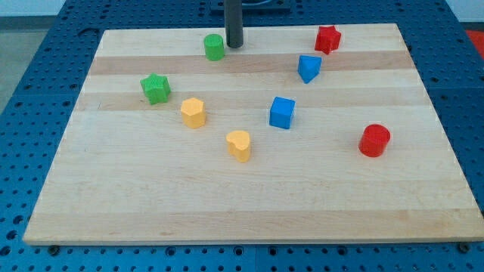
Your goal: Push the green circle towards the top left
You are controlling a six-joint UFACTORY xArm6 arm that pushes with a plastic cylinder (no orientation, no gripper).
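Note:
The green circle [214, 47] stands near the top edge of the wooden board [249, 204], left of centre. My tip [234, 46] is just to the right of the green circle, close to it or touching it. The dark rod rises out of the view's top.
A green star [156, 88] lies at the left. A yellow hexagon [193, 112] and a yellow heart [239, 145] lie near the middle. A blue cube [282, 112], a blue block [308, 68], a red star [327, 39] and a red cylinder [374, 140] lie to the right.

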